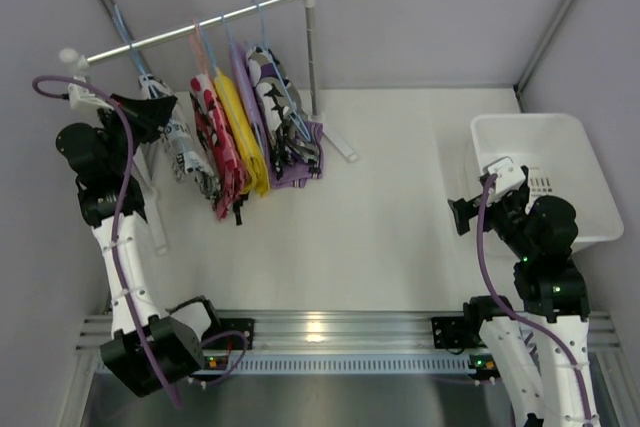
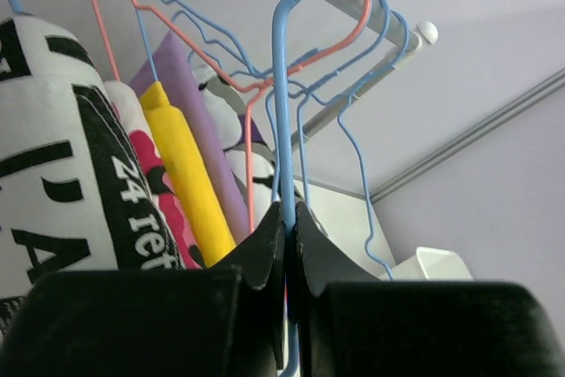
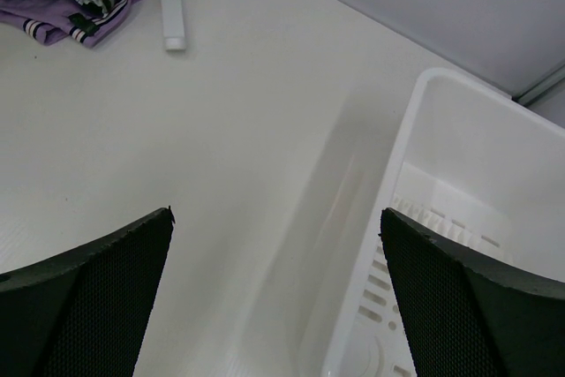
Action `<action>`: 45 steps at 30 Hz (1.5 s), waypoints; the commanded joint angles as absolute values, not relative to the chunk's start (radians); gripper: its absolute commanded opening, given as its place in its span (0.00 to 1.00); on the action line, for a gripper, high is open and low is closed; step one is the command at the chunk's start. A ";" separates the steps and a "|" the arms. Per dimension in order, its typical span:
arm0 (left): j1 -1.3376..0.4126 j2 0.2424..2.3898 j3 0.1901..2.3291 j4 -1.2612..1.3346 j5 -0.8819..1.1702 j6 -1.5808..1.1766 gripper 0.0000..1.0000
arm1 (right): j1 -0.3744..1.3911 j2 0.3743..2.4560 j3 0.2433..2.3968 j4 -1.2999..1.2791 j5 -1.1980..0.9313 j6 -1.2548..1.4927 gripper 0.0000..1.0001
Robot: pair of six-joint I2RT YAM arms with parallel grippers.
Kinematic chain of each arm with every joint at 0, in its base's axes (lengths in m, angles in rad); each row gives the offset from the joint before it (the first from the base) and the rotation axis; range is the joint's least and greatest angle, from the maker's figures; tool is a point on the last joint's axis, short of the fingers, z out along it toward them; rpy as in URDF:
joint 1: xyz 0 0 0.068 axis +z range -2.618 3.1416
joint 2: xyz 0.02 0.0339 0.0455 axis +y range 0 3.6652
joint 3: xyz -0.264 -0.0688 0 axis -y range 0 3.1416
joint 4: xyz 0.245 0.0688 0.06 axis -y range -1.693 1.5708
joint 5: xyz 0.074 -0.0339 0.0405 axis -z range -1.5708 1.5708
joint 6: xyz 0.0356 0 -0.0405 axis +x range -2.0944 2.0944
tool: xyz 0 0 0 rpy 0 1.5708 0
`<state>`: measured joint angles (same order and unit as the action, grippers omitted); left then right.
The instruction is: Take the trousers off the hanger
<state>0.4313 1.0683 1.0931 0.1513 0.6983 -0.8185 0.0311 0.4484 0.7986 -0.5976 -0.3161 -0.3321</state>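
Trousers [image 1: 235, 132] hang along the rail [image 1: 190, 27] at far left, with the left gripper [image 1: 150, 107] at the leftmost pair. Left wrist view: jaws pinch a blue hanger [image 2: 284, 86]. Right wrist view: right gripper [image 3: 275, 218] gapes beside the basket [image 3: 424, 130].

Bright, even light falls from overhead, so shadows stay soft: a faint one lies on the table [image 3: 221, 130] just left of the white basket [image 3: 459, 130]. A glare spot shines on the metal rail [image 1: 318, 332] at the near edge. Up close, the left gripper [image 2: 290, 211] looks dark and blurred
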 commanded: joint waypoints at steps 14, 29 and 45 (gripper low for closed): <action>0.437 0.692 1.118 -0.207 0.796 -0.815 0.00 | 0.023 0.434 0.802 -0.540 -0.328 -0.351 1.00; 0.436 0.515 1.117 -0.441 1.420 -0.657 0.00 | 0.025 0.361 0.787 -0.586 -0.342 -0.327 1.00; 0.388 0.532 1.184 -0.897 1.674 -0.483 0.00 | 0.025 0.311 0.749 -0.583 -0.313 -0.275 0.99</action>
<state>0.3901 0.5404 1.1149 -0.9169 1.4448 -0.5335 0.0311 0.3199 0.7532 -0.6106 -0.3161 -0.2943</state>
